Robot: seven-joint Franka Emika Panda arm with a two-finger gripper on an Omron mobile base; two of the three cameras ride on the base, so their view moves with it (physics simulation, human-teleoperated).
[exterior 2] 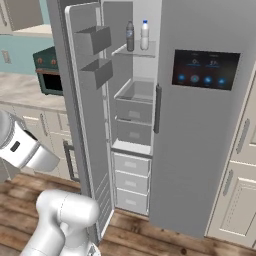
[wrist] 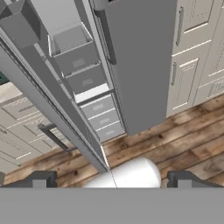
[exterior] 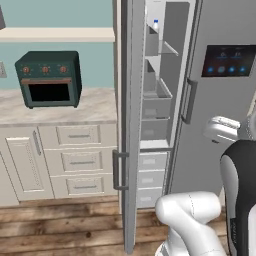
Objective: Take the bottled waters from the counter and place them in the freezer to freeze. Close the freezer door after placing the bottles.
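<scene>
Right base view gives us the big grey refrigerator (exterior 2: 200,130) first, filling the frame from 12 to 5 o'clock, its right door carrying a dark display panel (exterior 2: 206,69) at about 1 o'clock. Its tall narrow left compartment, the freezer (exterior 2: 134,115), stands open, and the freezer door (exterior 2: 87,125) is swung wide toward 9 o'clock, two grey bins on its inner side. Next in size we see the counter (exterior: 55,107) in the left base view at 9 o'clock, beige marbled stone over cream drawers, with a dark green toaster oven (exterior: 49,79) standing on it at 10 o'clock. A wooden floor (wrist: 175,140) runs below the refrigerator in the hand view.

Smaller still, our gripper (wrist: 111,180) shows as two dark finger tips at the bottom of the hand view, at 7 and 5 o'clock, spread wide apart with nothing between them.

Smallest, the bottled waters stand upright side by side on the upper freezer shelf at 12 o'clock in the right base view: the grey bottle (exterior 2: 130,37) just left of the whitish bottle (exterior 2: 145,35) with its blue cap.
</scene>
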